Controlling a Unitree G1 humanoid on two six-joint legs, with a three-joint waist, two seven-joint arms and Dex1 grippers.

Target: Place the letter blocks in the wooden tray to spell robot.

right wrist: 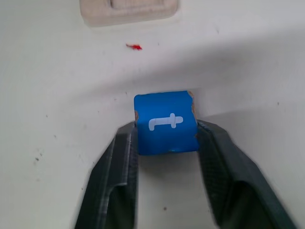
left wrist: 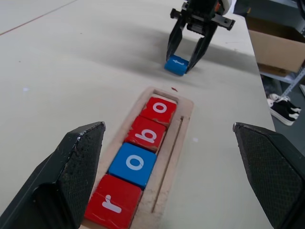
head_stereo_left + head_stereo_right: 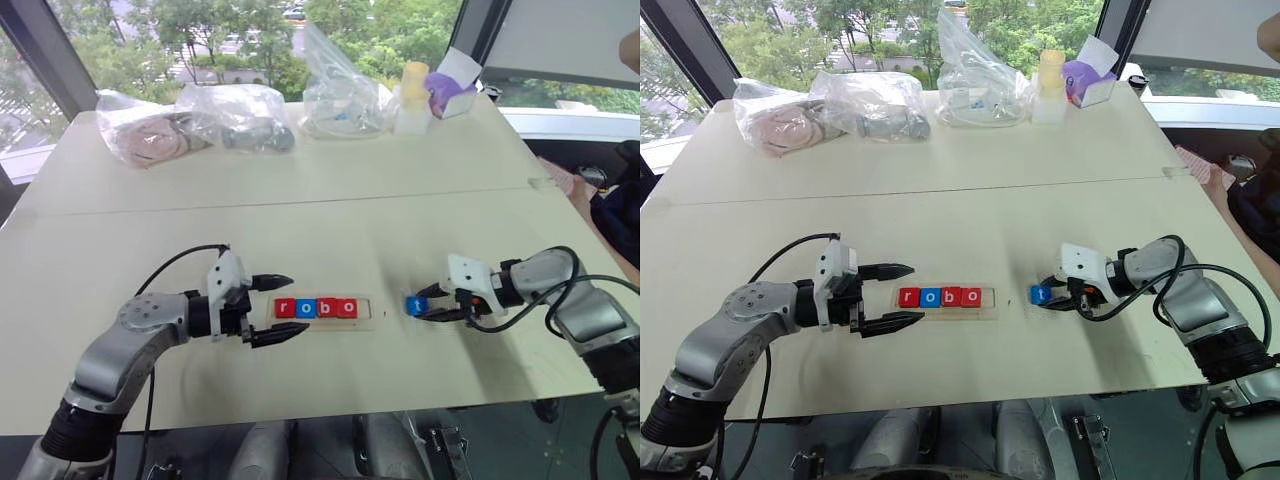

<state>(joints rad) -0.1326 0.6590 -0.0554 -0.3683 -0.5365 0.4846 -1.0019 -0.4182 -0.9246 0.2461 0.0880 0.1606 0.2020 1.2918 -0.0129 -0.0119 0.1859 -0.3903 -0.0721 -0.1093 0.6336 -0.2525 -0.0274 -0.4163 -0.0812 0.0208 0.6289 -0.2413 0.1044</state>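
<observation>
With four letter blocks (image 3: pixel 316 308) seated in the wooden tray (image 2: pixel 183 114), my right gripper (image 1: pixel 167 143) clamps the blue t block (image 1: pixel 166 122) on the table just beside the tray's empty end; my left gripper (image 3: pixel 272 310) waits spread apart. Lift straight, keep the t upright, lower squarely.

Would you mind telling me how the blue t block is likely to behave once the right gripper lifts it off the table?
The blue t block looks like a stiff, flat-sided cube, so it probably won't roll or flex. The right gripper is shut on two opposite faces, near the fingertips, so it might twist or slip if bumped. Its corner looks chipped, hinting at painted wood, likely light.
</observation>
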